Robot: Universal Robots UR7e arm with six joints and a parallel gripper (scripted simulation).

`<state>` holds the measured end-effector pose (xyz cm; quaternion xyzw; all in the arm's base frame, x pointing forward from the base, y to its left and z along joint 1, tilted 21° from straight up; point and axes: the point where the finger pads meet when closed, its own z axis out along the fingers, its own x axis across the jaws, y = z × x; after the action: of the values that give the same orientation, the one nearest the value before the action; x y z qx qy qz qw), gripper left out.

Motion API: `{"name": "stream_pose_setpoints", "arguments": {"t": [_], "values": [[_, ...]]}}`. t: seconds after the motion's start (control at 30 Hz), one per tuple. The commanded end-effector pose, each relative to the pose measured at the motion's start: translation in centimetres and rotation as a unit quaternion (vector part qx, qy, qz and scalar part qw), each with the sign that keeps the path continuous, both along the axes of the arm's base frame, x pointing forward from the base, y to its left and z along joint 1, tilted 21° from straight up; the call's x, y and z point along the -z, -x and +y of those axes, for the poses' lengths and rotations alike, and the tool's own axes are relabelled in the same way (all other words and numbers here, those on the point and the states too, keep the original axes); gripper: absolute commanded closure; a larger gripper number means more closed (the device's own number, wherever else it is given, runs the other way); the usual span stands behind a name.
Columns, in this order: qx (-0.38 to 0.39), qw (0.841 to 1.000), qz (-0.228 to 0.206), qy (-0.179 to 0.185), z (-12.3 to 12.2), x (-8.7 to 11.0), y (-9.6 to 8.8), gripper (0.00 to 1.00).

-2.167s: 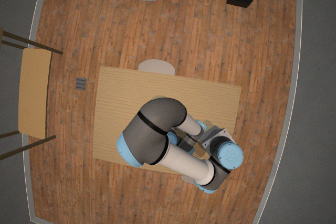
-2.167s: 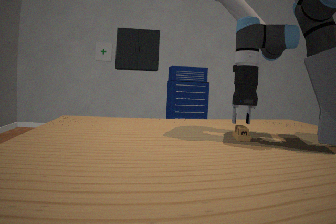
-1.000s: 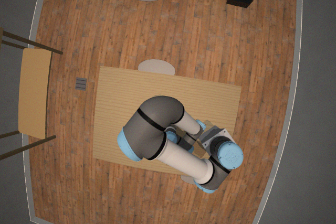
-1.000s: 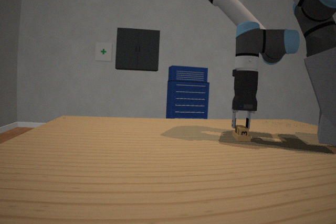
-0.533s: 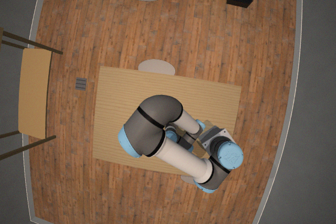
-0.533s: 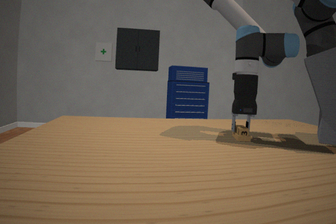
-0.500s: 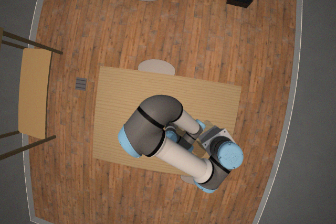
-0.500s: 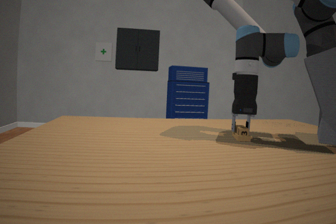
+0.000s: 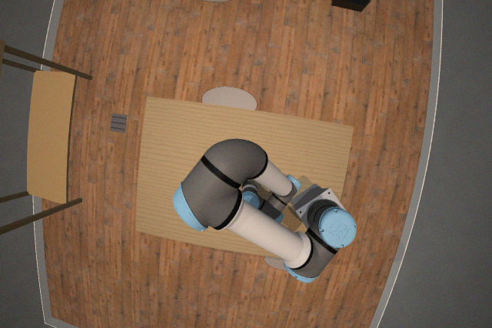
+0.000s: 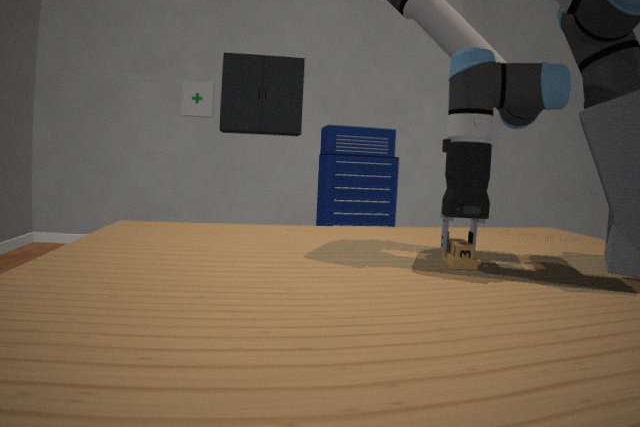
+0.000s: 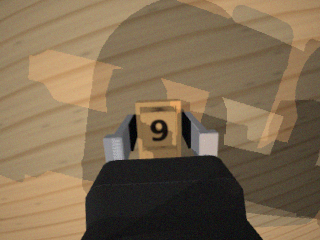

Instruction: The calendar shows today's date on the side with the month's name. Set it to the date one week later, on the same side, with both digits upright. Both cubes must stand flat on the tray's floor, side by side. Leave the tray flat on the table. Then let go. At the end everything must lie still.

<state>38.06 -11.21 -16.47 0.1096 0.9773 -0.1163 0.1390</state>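
My gripper [image 10: 459, 245] [image 11: 159, 124] is open, pointing straight down, with one finger on each side of a wooden cube. The cube [image 11: 159, 142] has a black 9 on its top face, and gaps show between it and both fingers. The small wooden tray [image 10: 461, 265] [image 11: 159, 103] stands on the table. In the exterior view a cube face [image 10: 464, 252] with a black 3, turned on its side, shows above the tray's near end. The rest of the tray and the other cube are hidden in the wrist view by the gripper body. The arm hides the tray and the cubes in the top view.
The wooden table [image 9: 174, 130] [image 10: 232, 308] carries the tray near the robot's grey pedestal [image 10: 617, 189]. Arm shadows fall over the table around the tray. A blue tool cabinet [image 10: 357, 189] stands far behind the table.
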Motion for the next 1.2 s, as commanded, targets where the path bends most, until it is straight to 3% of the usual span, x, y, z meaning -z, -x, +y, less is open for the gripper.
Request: {"name": "stream_pose_setpoints", "arguments": {"t": [0.0,0.47,0.5,1.17], "values": [[0.0,1.0,-0.001,0.0,-0.07,-0.01,-0.06,0.13],[0.0,1.0,-0.001,0.0,-0.07,-0.01,-0.06,0.13],[0.0,1.0,-0.001,0.0,-0.07,-0.01,-0.06,0.43],[0.0,1.0,-0.001,0.0,-0.07,-0.01,-0.06,0.43]]}}
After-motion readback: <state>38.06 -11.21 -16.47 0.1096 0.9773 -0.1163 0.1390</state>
